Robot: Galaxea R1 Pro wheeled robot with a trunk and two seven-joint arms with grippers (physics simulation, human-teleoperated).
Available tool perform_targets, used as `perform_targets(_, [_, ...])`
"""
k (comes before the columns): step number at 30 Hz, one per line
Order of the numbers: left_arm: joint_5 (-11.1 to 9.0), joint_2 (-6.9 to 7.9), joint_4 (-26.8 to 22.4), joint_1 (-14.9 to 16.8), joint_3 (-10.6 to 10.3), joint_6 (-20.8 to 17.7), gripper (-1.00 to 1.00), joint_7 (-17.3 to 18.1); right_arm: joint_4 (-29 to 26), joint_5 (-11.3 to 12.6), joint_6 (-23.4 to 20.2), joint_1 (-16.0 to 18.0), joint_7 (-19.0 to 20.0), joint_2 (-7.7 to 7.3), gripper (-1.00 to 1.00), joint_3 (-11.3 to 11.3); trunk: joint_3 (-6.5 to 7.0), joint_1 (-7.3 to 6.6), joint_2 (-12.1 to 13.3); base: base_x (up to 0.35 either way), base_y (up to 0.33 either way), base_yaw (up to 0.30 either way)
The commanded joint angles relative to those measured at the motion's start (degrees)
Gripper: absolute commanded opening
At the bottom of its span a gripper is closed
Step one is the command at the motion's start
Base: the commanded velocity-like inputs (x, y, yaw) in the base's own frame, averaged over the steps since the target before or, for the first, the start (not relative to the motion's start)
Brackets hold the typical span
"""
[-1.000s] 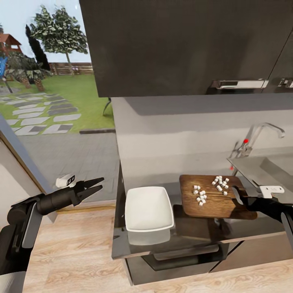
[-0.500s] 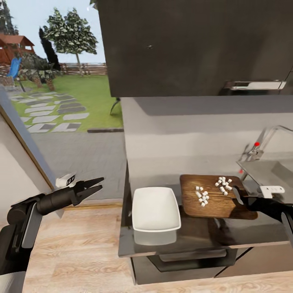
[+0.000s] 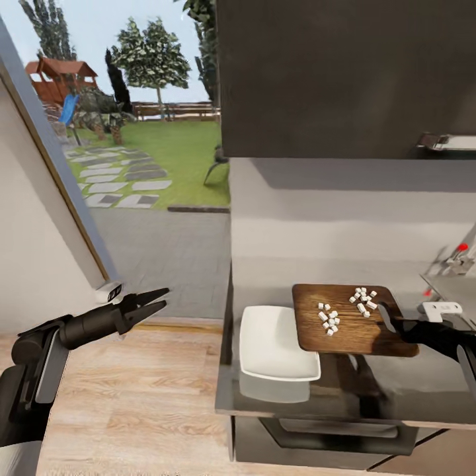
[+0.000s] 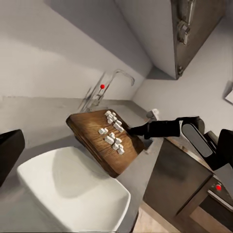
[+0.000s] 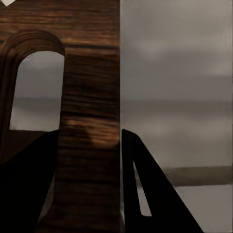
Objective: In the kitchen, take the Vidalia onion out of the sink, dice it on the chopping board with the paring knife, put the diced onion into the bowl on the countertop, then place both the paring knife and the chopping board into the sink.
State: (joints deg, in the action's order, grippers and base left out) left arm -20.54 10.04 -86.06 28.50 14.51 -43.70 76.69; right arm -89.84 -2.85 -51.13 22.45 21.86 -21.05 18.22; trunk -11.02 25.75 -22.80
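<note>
The right claw [image 3: 385,318] pinches the dark brown wooden chopping board [image 3: 344,325], lifted with white onion bits [image 3: 344,307], its edge over the white square bowl [image 3: 274,345] on the dark grey surface [image 3: 396,390]. The left claw [image 3: 158,299] hangs open, holding nothing.

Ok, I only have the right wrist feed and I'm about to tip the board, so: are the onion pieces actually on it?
Observer: Yes. A loose cluster of white diced onion lies on the chopping board, which the right gripper holds by its handle end.
Operator: Where's the bowl?
Observer: The bowl sits on the countertop at the board's opposite end. In the head view the board's corner overlaps its rim.
Operator: Is the left arm in the way?
Observer: No. The left gripper is open, off to the side beyond the counter's end.
</note>
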Motion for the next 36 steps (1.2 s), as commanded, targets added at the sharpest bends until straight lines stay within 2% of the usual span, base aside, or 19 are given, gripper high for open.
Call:
perform_targets(1, [-0.12,0.00,0.01,0.07,-0.01,-0.60,1.00,0.12,-0.07,-0.06,-0.29,0.05,0.38,0.01,-1.00,0.06,-0.11,0.03,-0.12,0.000,0.000,0.255])
perform_targets(15, [-0.12,0.02,0.01,0.07,-0.01,-0.60,1.00,0.12,-0.07,-0.05,-0.29,0.05,0.40,-0.03,-1.00,0.06,-0.11,0.03,-0.12,0.000,0.000,0.235])
perform_targets(36, [-0.12,0.05,0.02,0.07,-0.01,-0.60,1.00,0.12,-0.07,-0.07,-0.29,0.05,0.38,0.04,-1.00,0.06,-0.11,0.03,-0.12,0.000,0.000,0.008])
